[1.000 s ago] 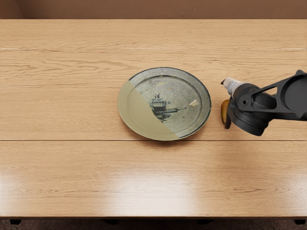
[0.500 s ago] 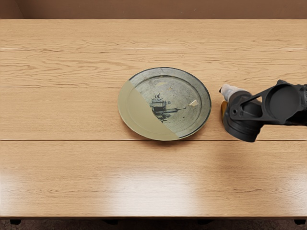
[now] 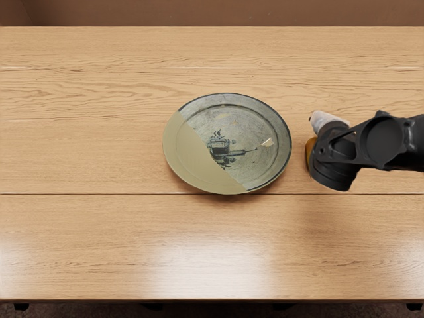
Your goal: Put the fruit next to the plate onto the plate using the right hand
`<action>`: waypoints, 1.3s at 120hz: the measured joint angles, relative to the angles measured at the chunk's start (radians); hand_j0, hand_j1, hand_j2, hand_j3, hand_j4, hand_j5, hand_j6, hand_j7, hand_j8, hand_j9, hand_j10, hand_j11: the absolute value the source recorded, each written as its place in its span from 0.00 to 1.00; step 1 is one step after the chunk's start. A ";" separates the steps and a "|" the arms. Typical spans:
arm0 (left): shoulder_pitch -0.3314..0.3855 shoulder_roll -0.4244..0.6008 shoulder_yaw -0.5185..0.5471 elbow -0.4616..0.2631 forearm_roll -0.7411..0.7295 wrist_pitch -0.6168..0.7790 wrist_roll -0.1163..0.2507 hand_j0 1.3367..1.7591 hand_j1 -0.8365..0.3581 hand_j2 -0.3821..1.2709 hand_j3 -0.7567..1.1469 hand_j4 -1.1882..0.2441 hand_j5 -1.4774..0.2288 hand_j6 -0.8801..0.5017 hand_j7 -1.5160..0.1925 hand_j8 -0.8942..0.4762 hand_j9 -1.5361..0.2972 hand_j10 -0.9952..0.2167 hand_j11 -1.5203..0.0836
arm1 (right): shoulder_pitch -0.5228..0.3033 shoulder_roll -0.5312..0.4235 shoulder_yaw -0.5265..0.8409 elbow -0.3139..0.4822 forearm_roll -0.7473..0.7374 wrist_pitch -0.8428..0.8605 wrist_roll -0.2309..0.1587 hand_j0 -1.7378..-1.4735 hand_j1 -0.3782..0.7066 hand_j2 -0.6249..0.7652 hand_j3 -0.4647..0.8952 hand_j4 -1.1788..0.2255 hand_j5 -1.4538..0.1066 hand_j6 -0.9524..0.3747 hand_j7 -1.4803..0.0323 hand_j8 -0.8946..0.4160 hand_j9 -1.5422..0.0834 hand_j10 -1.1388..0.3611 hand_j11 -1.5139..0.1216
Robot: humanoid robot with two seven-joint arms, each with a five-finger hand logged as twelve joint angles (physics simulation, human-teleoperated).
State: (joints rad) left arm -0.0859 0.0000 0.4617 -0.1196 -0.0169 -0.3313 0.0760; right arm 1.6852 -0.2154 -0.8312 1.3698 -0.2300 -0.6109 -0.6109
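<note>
head view | orange-yellow fruit on table, just right of plate rim, not on it | only a thin sliver shows, running near-far; which way it points is hidden | right robot hand sits over it, covering most | grasp: cannot tell

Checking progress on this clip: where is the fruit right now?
Head view: the fruit shows just right of the plate, clear of its rim, mostly hidden by the right hand reaching in from the right edge.
</note>
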 joint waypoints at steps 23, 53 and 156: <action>0.000 0.000 0.000 0.000 0.000 0.000 0.000 0.76 0.99 0.23 0.40 0.83 0.87 0.64 0.89 0.65 0.84 0.82 0.95 | -0.027 0.022 -0.009 -0.045 0.000 0.000 0.000 0.30 0.19 0.43 0.34 0.74 0.81 0.61 0.85 0.57 0.83 0.66 0.81; 0.000 0.000 0.000 0.000 0.000 0.000 0.000 0.76 0.99 0.23 0.40 0.83 0.87 0.64 0.89 0.65 0.84 0.82 0.95 | -0.060 0.049 -0.014 -0.099 0.000 0.000 0.000 0.30 0.19 0.43 0.34 0.74 0.81 0.61 0.85 0.57 0.83 0.66 0.81; -0.009 0.000 0.000 0.000 0.000 0.000 0.000 0.76 0.99 0.23 0.40 0.83 0.87 0.64 0.89 0.65 0.84 0.82 0.95 | -0.106 0.062 -0.025 -0.171 -0.012 0.000 0.000 0.30 0.27 0.42 0.34 0.68 0.75 0.55 0.79 0.52 0.77 0.61 0.75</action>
State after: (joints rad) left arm -0.0951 0.0000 0.4617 -0.1196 -0.0169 -0.3313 0.0761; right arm 1.5789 -0.1535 -0.8557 1.1984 -0.2420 -0.6109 -0.6109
